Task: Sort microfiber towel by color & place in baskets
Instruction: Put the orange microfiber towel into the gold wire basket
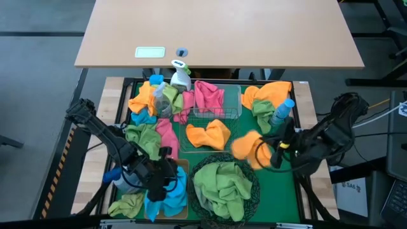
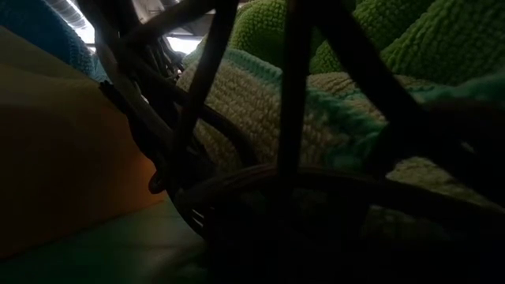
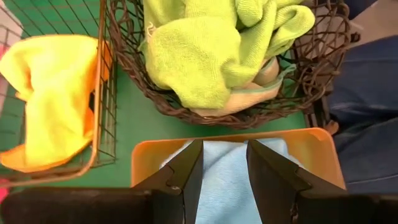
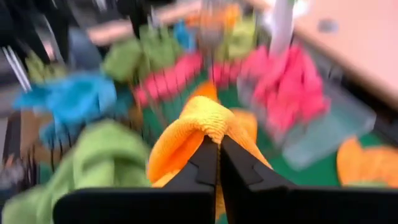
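Right gripper [image 4: 217, 152] jaws clamp the orange towel [image 1: 245, 146] at the desk's three o'clock; left gripper [image 3: 224, 168] jaws gape over the tan bin [image 3: 311, 140]. That thin pinch could slip, dropping the towel short of the wire basket [image 1: 213, 117].

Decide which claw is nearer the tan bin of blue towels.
Left. The left claw hangs directly over the tan bin; the right claw is across the round basket.

Right gripper [image 4: 218, 163] — fingers closed on an orange towel [image 4: 194, 134], pinching its bunched fold. Beyond it lie green towels [image 4: 102, 158], a blue towel [image 4: 74, 99] and pink towels [image 4: 289, 93] — all blurred.
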Controlling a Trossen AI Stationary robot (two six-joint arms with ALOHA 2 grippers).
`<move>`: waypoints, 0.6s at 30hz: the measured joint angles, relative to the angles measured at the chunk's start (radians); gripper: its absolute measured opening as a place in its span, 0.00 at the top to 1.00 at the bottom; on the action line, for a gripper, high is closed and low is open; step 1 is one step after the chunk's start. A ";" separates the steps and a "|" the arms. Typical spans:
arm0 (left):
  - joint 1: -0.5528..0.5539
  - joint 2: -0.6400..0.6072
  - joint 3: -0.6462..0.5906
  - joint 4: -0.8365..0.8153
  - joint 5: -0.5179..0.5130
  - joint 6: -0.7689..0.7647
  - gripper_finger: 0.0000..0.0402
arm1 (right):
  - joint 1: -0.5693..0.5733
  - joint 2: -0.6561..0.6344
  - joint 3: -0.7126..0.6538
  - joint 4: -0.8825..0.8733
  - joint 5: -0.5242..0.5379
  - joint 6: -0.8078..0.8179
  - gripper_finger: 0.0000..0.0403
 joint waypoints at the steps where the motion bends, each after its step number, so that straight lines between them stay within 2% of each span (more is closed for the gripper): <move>1: 0.004 0.000 0.000 0.000 0.000 0.019 0.71 | 0.000 0.000 0.015 0.026 0.035 -0.043 0.99; 5: 0.025 0.000 0.000 0.000 0.000 0.082 0.71 | -0.008 0.000 0.044 0.174 0.143 -0.239 0.99; 8: 0.039 0.000 0.000 0.000 0.000 0.128 0.71 | -0.060 0.000 0.044 0.296 0.132 -0.398 0.99; 12: 0.059 -0.004 0.000 -0.001 0.004 0.193 0.71 | -0.197 0.011 0.044 0.433 0.016 -0.563 1.00; 18: 0.086 -0.070 0.000 -0.020 0.004 0.238 0.71 | -0.444 0.064 0.044 0.555 -0.287 -0.678 0.99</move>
